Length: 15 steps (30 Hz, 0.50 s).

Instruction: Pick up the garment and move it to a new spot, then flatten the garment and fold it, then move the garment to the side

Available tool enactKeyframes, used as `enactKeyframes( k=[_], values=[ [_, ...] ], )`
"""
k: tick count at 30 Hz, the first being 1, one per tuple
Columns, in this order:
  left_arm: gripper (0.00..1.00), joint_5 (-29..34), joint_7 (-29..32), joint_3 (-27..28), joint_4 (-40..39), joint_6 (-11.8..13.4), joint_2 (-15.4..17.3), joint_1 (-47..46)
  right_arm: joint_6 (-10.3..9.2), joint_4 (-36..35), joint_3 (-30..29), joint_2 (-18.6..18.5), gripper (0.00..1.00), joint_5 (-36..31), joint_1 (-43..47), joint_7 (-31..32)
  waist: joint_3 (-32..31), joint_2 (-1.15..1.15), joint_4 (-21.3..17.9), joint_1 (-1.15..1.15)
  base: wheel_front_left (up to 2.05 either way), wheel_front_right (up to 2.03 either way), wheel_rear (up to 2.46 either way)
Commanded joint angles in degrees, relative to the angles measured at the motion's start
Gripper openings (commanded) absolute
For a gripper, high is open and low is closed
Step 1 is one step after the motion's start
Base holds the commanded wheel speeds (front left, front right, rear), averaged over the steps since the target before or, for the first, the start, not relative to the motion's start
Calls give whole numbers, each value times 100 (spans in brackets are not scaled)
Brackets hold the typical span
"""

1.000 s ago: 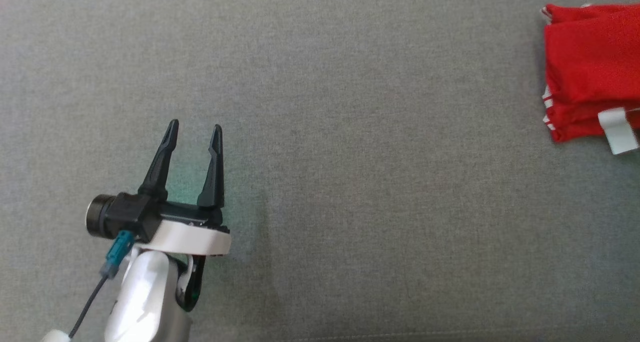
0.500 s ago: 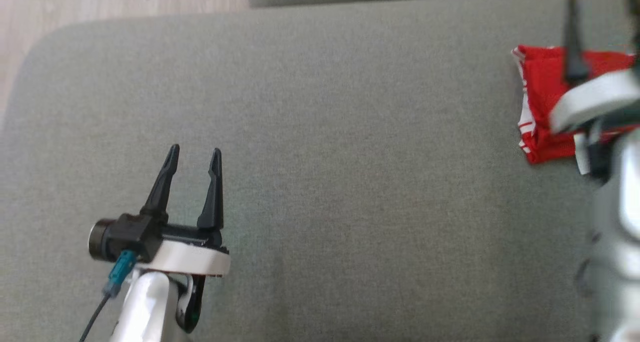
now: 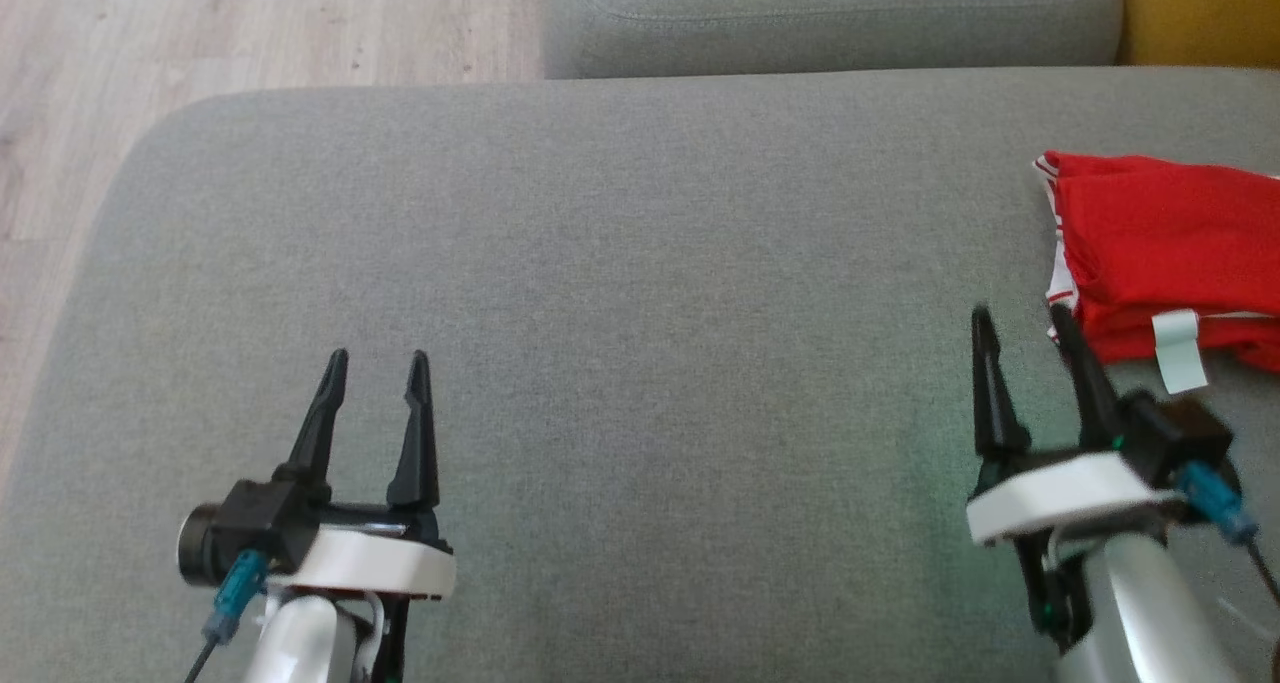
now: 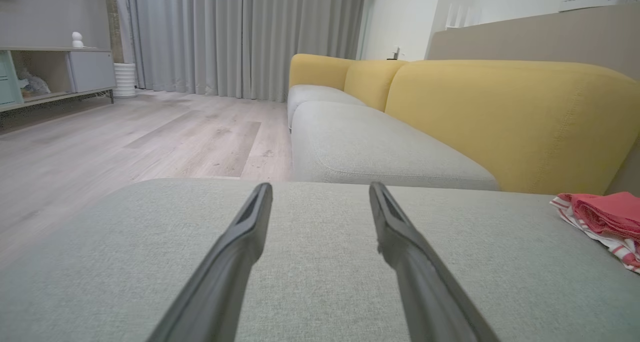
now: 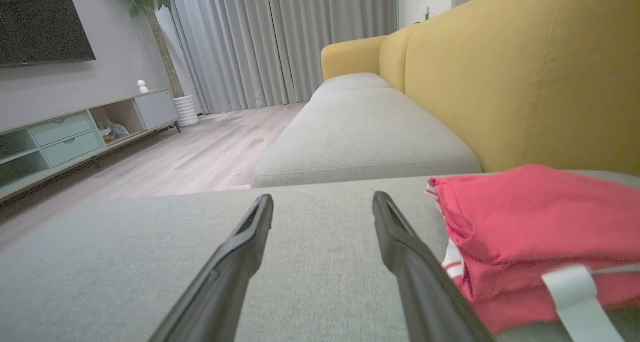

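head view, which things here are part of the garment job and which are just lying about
In the job: red garment, grey cushion under it, left pincer, right pincer, both open.
Just around: yellow backrest, wooden floor, far grey cushion.

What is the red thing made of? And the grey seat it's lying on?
The red garment looks like soft, matte knit cloth: it lies in floppy folded layers with white striped trim. The grey seat cushion seems covered in coarse woven fabric, going by its fine speckled weave. What fills it can't be seen.
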Motion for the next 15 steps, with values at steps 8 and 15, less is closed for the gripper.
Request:
enactKeyframes(
  k=[8,15],
  values=[
    [100,-183,-30,165,-253,224,18,-42,-5,-117,189,-16,100,139,-14,-126,-61,0,63,1,0,0,0],
    [100,-200,-30,163,-261,284,17,-31,-5,-171,263,-15,100,81,-14,-128,-64,0,47,1,0,0,0]
  ],
)
